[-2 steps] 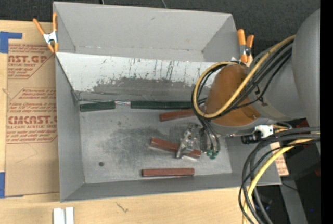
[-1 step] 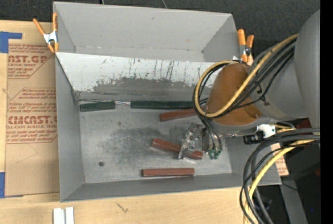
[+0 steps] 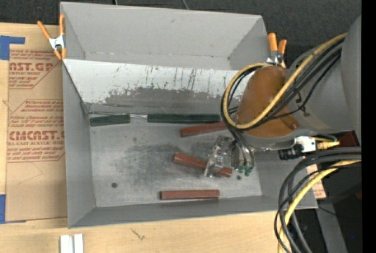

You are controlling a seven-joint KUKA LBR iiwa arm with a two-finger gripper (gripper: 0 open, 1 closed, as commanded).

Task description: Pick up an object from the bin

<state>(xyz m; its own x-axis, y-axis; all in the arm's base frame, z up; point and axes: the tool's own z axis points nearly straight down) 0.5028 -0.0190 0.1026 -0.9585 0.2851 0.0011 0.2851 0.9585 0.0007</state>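
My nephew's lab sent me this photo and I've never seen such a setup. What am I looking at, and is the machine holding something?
One camera looks down into a grey metal bin, slightly from the side. The big grey shape on the right is a robot arm; the orange cover belongs to it. Its gripper is down near the bin floor, at the right end of the middle brown stick. A rear brown stick lies behind that, and a front brown stick lies near the front wall. A short green stick and a long green stick lie along the back. Whether anything is gripped, I cannot tell.
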